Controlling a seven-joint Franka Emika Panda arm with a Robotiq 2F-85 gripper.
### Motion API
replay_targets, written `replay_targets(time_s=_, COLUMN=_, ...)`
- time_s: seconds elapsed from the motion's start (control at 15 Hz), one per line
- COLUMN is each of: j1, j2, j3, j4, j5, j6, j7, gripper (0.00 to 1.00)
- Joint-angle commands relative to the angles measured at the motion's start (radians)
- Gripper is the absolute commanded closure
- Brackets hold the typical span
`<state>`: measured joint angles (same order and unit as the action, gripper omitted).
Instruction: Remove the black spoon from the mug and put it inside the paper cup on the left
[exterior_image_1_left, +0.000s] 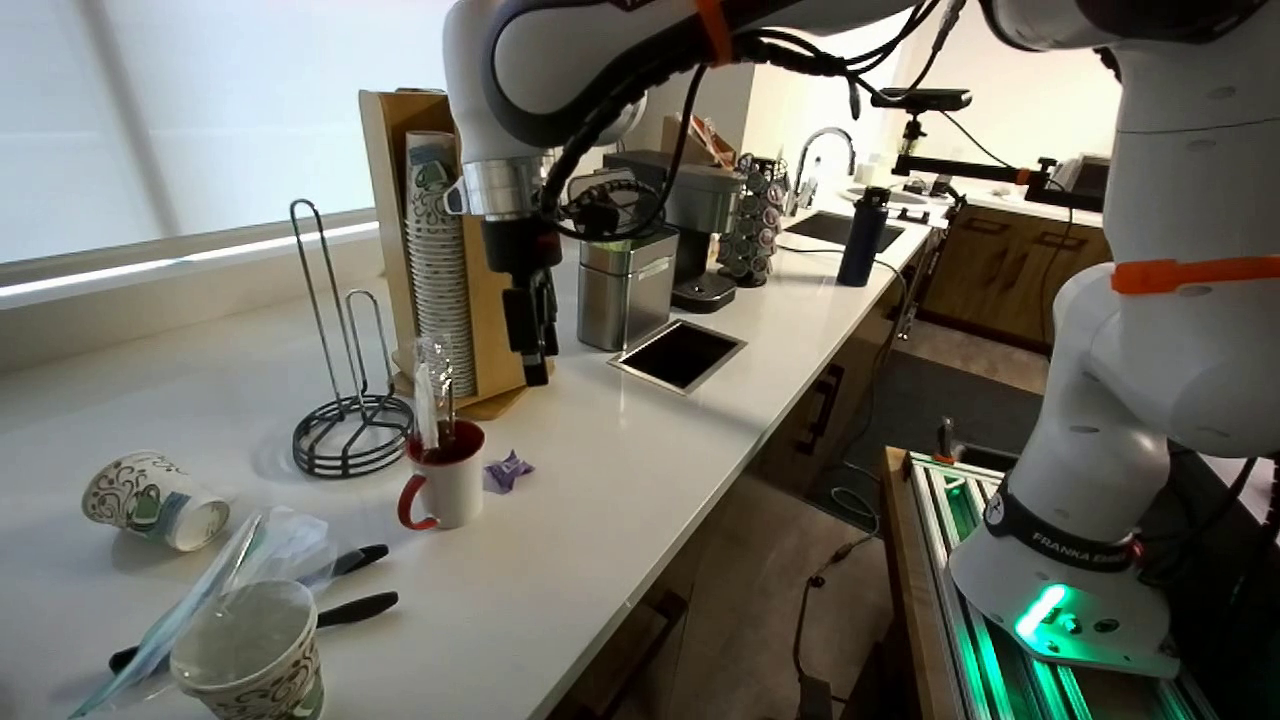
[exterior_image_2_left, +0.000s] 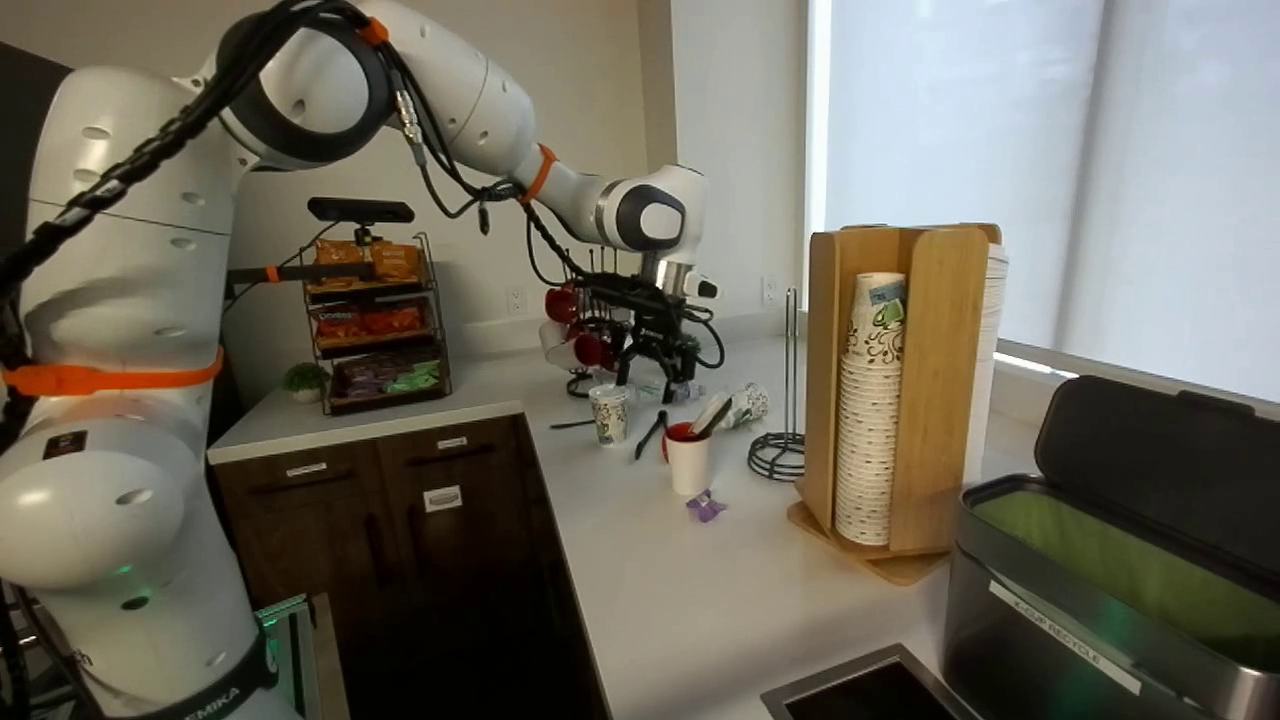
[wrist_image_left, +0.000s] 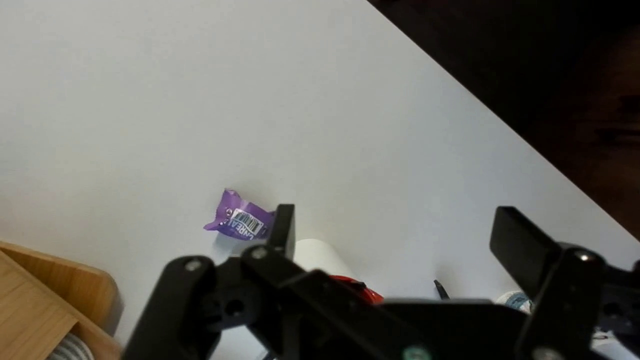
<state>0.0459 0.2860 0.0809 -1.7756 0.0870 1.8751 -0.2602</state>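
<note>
The jaws stand wide apart and hold nothing, above the surface near the mug. In an exterior view the black spoon is probably the dark piece leaning out of the mug's mouth, though it shows too small to be sure.

A bad grip is the likeliest trouble: clear wrapping shares that mouth, so the jaws may pinch it along with the spoon, or catch the rim, and a sideways pull would then tip or drag the mug. In the wrist view one jaw covers part of the mug, so a descent off its line could strike it or shove the purple packet just beside it.

Later the weak point would be the paper cup: upright and, by its look, light, it could topple if the spoon comes in low. Loose plastic film close by might snag the spoon. The black handles lying nearby could be taken by mistake.
</note>
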Motion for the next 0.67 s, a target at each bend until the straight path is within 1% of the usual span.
replay_targets(time_s=0.0, j1=-0.002, j2=0.001, j3=0.003, j4=0.006, j5=-0.002, j6=-0.004, j7=0.002, gripper=0.0)
replay_targets(time_s=0.6, j1=0.025, j2=0.21, j3=0.003, j4=0.153, j5=-0.086, j6=0.057, j7=0.034, gripper=0.0)
